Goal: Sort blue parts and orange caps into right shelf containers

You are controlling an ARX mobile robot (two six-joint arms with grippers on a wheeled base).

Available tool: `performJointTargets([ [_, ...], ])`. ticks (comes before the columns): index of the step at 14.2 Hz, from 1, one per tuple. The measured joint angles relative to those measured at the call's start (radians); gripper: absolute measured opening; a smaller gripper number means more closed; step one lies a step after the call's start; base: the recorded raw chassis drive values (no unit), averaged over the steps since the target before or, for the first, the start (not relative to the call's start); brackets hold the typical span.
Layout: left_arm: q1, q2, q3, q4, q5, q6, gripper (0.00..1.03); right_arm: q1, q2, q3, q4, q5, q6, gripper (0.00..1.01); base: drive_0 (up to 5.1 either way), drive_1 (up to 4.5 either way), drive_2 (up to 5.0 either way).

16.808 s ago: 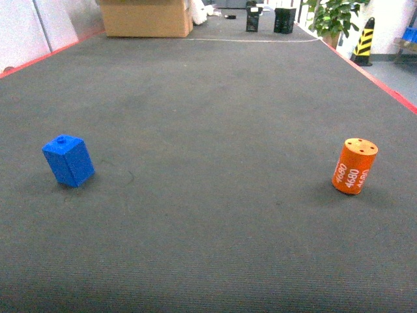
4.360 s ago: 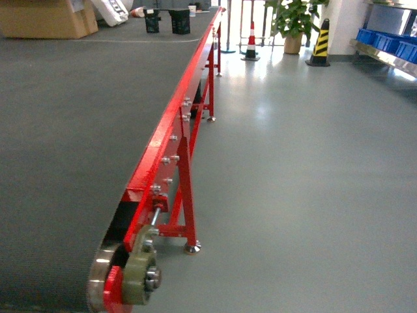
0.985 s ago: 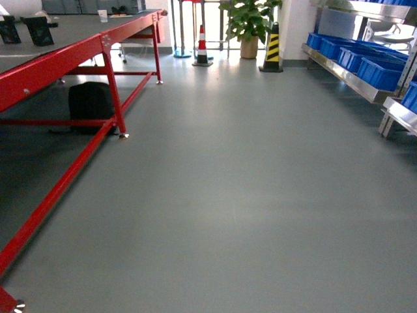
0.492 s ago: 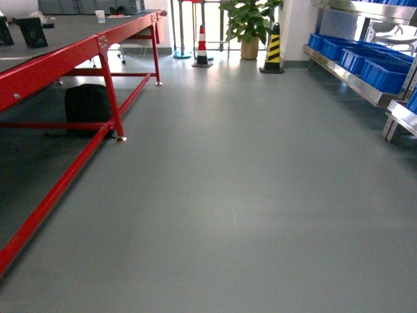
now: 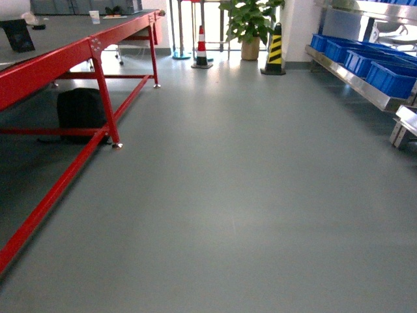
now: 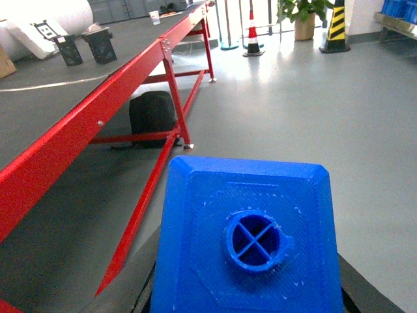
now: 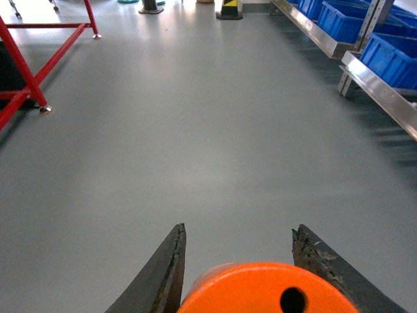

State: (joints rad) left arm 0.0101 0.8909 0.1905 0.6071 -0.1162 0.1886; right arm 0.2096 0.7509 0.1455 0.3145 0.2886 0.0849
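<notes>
In its wrist view the left tool grips the blue part, which fills the lower frame. The part shows a bright-blue bevelled top with a round, cross-slotted knob. The right tool has its two dark fingers closed on the orange cap, cut off below, one hole visible. Blue shelf containers sit on the steel shelf, right of the red worktop.
</notes>
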Motion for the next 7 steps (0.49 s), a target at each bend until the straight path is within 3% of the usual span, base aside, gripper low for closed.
performJointTargets([
  [7,0.0,-0.001,0.0,0.0,0.0,0.0,0.44,0.0,-0.002,0.0,-0.001,0.0,0.0,0.43,0.0,4.19,-4.2],
])
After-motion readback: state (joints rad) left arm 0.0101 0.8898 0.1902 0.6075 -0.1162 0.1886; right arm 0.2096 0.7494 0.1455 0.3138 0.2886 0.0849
